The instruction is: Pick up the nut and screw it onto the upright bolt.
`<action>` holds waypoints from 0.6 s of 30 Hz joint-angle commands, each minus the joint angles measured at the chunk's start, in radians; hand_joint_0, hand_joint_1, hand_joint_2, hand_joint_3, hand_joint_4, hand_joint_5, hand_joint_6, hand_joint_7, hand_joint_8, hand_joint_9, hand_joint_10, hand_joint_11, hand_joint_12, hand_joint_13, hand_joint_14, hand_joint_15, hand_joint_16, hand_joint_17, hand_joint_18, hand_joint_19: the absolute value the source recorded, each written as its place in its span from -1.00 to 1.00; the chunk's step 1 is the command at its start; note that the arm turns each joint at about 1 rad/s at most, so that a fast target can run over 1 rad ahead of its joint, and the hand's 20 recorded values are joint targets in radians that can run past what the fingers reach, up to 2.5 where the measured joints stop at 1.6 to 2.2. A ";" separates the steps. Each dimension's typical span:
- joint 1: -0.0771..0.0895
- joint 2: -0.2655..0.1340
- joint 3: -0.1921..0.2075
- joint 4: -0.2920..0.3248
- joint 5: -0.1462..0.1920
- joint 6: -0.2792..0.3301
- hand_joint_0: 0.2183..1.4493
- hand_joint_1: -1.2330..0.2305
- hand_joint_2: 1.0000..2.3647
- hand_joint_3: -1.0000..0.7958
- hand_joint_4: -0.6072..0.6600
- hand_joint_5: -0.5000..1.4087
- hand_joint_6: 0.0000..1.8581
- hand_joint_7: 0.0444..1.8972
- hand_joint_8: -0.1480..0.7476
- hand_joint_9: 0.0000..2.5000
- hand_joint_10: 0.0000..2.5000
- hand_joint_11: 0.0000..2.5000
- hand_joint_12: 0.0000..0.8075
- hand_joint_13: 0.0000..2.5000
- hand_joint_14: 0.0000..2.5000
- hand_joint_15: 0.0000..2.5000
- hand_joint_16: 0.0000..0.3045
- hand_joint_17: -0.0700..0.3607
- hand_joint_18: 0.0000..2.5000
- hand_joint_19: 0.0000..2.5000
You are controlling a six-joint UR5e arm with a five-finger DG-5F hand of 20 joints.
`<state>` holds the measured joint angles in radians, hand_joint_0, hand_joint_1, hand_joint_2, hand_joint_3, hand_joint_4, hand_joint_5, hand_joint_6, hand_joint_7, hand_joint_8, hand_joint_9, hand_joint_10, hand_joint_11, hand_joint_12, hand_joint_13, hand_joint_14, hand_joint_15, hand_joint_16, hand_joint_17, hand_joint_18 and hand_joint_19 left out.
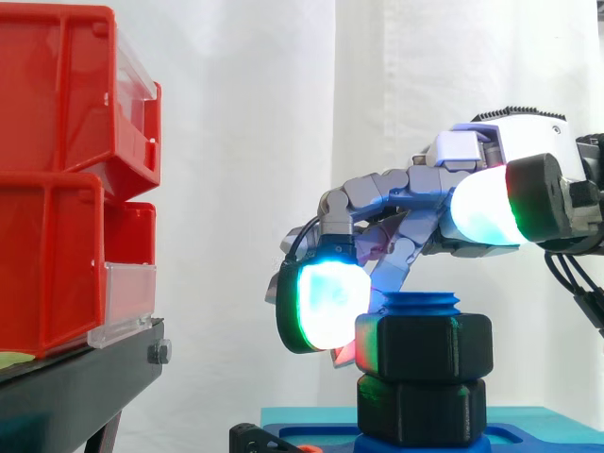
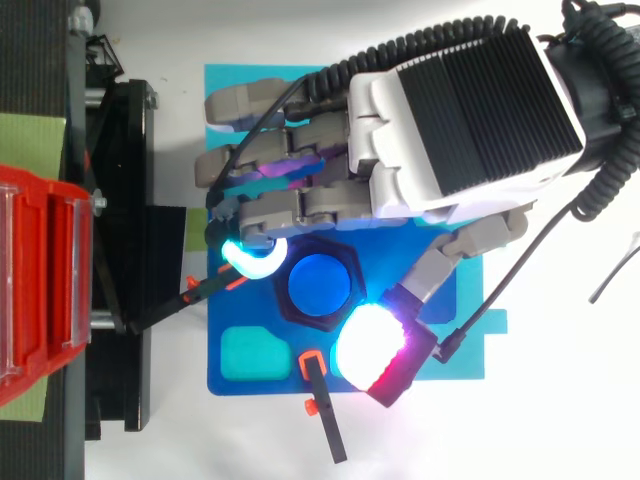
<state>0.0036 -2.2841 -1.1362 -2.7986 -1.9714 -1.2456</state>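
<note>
Threading stage. Nearest the side camera, the thumb pad (image 2: 372,342) of the robot hand (image 2: 460,120) sits by the near-right corner of the nut (image 1: 425,344), riding rather high. The nut is seated on the top threads of the upright bolt (image 2: 321,284), above a second black hex piece (image 1: 422,411) on the blue base plate (image 2: 260,385). At the nut's far-left flank a cyan pad (image 1: 326,294) touches it — the fingers are curled round the nut. To turn it well, the thumb should probably drop to flank level so both pads oppose squarely, with the nut level — a tilt risks cross-threading. Farther left stand red bins (image 1: 57,170) on a black stand (image 1: 75,377), with the white curtain (image 1: 245,142) behind.
</note>
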 commanded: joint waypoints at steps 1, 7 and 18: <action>-0.004 0.000 0.001 -0.002 -0.003 0.000 -0.52 0.41 -1.00 -0.44 0.24 -0.49 -0.46 0.50 -0.01 -0.24 -1.00 -1.00 -0.29 -0.66 -1.00 -1.00 -0.78 -0.32 -0.87 -1.00; -0.014 0.000 0.001 -0.009 -0.014 0.000 -0.51 0.40 -1.00 -0.44 0.24 -0.48 -0.46 0.55 -0.01 -0.23 -1.00 -1.00 -0.30 -0.64 -1.00 -1.00 -0.78 -0.33 -0.86 -1.00; -0.027 0.000 0.026 -0.010 -0.029 0.000 -0.50 0.39 -1.00 -0.44 0.17 -0.44 -0.42 0.49 -0.02 -0.10 -1.00 -1.00 -0.35 -0.55 -1.00 -1.00 -0.80 -0.36 -0.76 -1.00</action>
<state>-0.0189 -2.2841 -1.1147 -2.8086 -1.9947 -1.2455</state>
